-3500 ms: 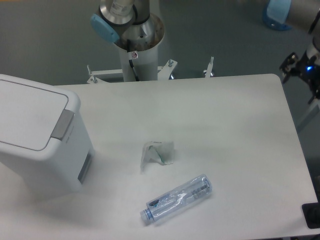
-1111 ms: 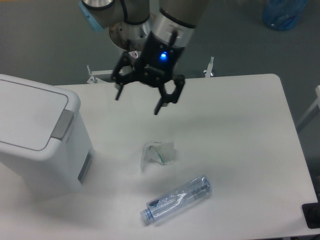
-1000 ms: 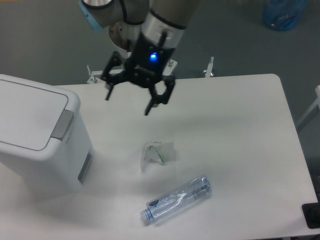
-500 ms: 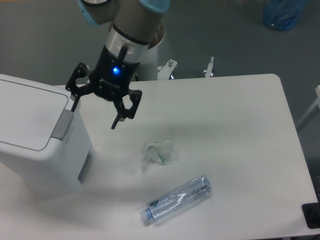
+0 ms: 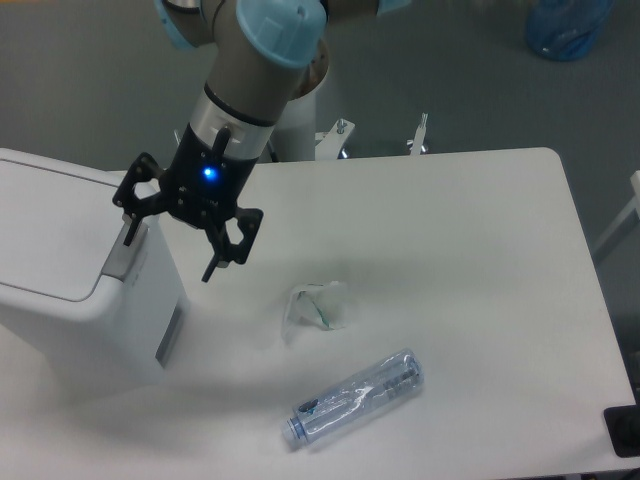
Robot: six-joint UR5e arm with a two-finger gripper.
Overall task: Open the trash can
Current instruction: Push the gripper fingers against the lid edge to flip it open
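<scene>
The trash can [image 5: 70, 270] is a large white boxy bin at the left of the table, with its flat lid down and a grey push tab [image 5: 122, 252] at the front rim. My gripper [image 5: 170, 255] is open and empty. It hangs right by the bin's front edge, with one finger over the grey tab and the other out over the table. A blue light glows on the gripper body.
A crumpled clear wrapper [image 5: 318, 306] lies mid-table. A clear plastic bottle [image 5: 356, 397] lies on its side toward the front. The arm's base post [image 5: 290, 110] stands behind the table's far edge.
My gripper has moved left and up from the table's far right edge to the front rim of the trash can. It stays open. The lid has not moved.
</scene>
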